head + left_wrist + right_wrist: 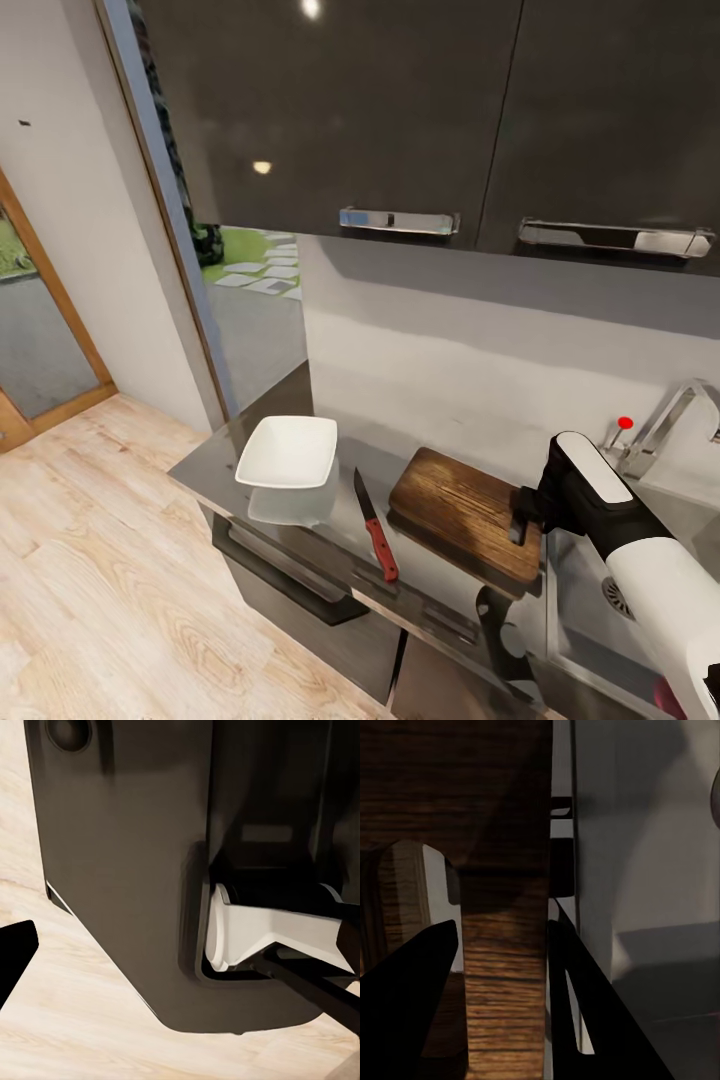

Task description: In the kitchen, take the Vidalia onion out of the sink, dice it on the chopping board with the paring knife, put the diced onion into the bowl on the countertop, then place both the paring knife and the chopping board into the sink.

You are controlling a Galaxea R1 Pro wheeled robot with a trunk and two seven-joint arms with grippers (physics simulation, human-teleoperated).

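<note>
The chopping board [462, 511] lay on the countertop [300, 540], its right end raised and resting just at the edge of the sink [640, 575]. My right claw [502, 945] had one finger poking through the board's oval handle slot and the other past the board's end, so the wood sat between them. They looked closed on that strip of wood, ready to carry it.

I think the step was putting the board into the sink. To do it well I needed to lift that end a bit, keep the board level, and slide it over the rim without bumping the tap [672, 415].

The paring knife [374, 523] rested just left of the board, red handle toward me. The white bowl [289, 452] sat further left, near the counter's end. I saw something pink-red in the sink, perhaps the onion.

I could not tell how my left claw stood.

Black cabinets [420, 110] hung above a pale wall. A light wood floor [110, 580] ran to a doorway.
</note>
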